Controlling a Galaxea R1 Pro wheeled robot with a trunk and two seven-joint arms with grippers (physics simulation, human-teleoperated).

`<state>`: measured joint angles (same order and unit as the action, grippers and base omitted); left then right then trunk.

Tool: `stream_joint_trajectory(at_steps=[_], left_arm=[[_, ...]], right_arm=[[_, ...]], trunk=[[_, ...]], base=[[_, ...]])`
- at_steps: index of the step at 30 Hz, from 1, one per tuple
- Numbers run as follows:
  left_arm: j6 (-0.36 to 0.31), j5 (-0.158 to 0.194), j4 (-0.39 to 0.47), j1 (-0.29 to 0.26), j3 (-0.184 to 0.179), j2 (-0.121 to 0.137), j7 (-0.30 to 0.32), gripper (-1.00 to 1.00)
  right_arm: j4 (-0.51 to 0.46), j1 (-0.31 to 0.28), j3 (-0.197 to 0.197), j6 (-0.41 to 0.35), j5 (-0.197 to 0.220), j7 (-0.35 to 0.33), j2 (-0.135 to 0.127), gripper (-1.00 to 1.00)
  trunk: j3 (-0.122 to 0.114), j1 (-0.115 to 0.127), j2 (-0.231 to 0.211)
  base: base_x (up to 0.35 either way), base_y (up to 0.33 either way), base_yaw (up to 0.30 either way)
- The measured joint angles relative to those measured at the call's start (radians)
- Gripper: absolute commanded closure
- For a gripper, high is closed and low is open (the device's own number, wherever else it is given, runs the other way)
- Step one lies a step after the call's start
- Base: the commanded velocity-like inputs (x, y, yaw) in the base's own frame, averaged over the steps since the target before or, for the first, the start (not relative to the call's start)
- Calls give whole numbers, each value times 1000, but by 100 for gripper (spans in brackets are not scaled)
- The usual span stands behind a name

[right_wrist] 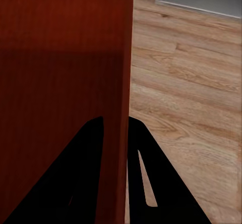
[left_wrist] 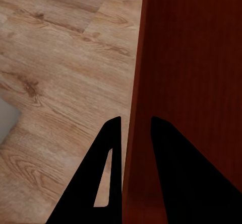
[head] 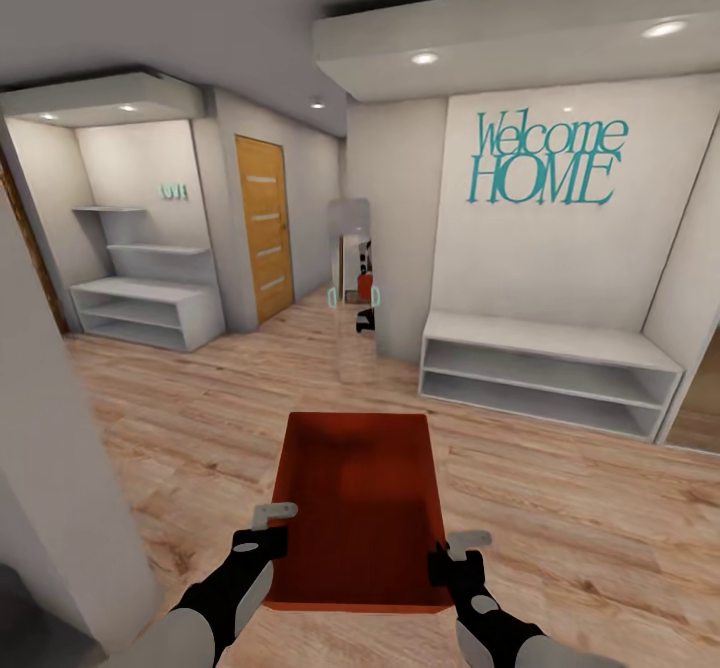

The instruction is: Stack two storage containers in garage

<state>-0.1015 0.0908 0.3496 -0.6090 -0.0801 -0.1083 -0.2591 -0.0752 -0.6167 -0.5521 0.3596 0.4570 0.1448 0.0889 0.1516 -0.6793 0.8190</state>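
Observation:
One orange-red storage container (head: 360,508) hangs level in front of me over a light wood-plank floor, its open top facing up and nothing inside. My left gripper (head: 270,530) is shut on its left wall near the close end. My right gripper (head: 456,548) is shut on the right wall opposite. In the left wrist view the gripper (left_wrist: 136,118) straddles the thin red wall of the container (left_wrist: 191,83). The right wrist view likewise has the gripper (right_wrist: 116,118) clamped over the container wall (right_wrist: 60,58).
A hallway lies ahead. A white low shelf bench (head: 545,368) stands at the right under a "Welcome HOME" sign. A slatted wood door (head: 265,228) and a white shelf unit (head: 150,308) are at the left. A mirror (head: 352,258) is straight ahead. A grey wall corner (head: 50,468) is close on my left.

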Motion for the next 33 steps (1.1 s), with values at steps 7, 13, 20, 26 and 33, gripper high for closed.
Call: stream_joint_trajectory(at_steps=[7,13,20,26,33], left_arm=[[0,-1,0,0,1,0,1,100],[-1,-1,0,0,1,-1,1,100],[0,2,1,0,-1,0,-1,100],[0,2,1,0,-1,0,-1,100],[0,1,1,0,-1,0,0,100]], right_arm=[[0,0,2,0,0,-4,-1,100],[0,0,2,0,1,-6,-2,100],[0,0,3,0,-2,-4,-1,100],[0,0,3,0,-2,-4,-1,100],[0,0,3,0,-2,-4,-1,100]], trunk=[[0,0,0],[0,0,0],[0,0,0],[0,0,0],[0,0,0]], base=[[321,0,0],[321,0,44],[321,0,240],[321,0,219],[321,0,24]])
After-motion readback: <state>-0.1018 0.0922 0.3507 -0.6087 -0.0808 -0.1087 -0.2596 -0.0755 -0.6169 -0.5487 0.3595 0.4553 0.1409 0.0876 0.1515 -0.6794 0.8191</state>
